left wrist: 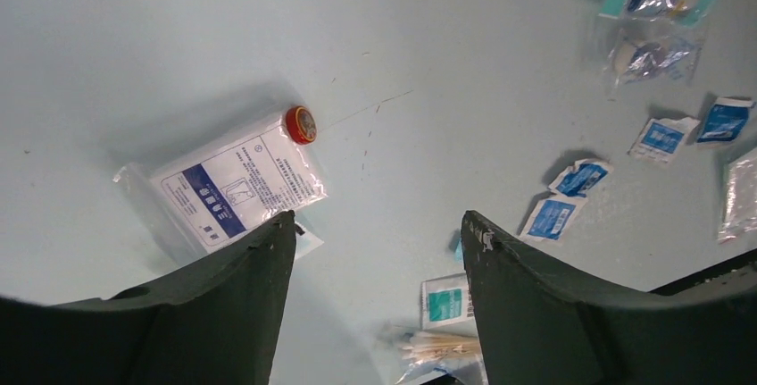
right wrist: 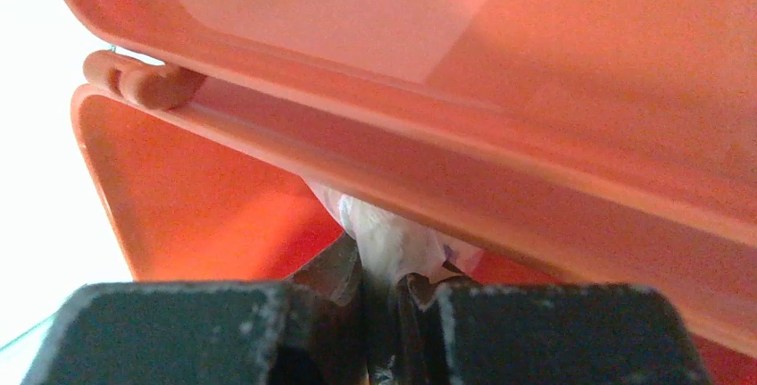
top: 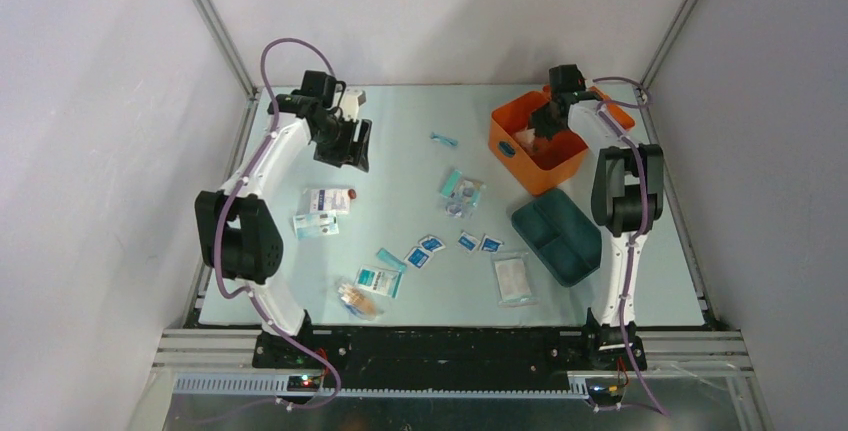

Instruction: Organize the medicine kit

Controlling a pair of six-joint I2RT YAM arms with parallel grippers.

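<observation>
The orange medicine kit (top: 520, 156) stands open at the back right, its lid tilted back. Its dark teal tray insert (top: 556, 235) lies on the table in front of it. My right gripper (top: 547, 123) reaches down inside the case. In the right wrist view its fingers (right wrist: 393, 291) are shut on a white packet (right wrist: 390, 242), with the orange wall and rim (right wrist: 464, 162) close above. My left gripper (top: 343, 148) hangs open and empty over the back left of the table. In the left wrist view (left wrist: 377, 251) it is above a white-and-blue packet (left wrist: 234, 190) and a small red cap (left wrist: 301, 124).
Loose items lie across the table: a white-blue packet (top: 328, 200), small blue sachets (top: 432, 245), clear packets (top: 460, 191), a gauze packet (top: 513, 278), a teal-white sachet (top: 380, 279), a swab bag (top: 357, 298) and a small blue item (top: 443, 138). Frame posts line the edges.
</observation>
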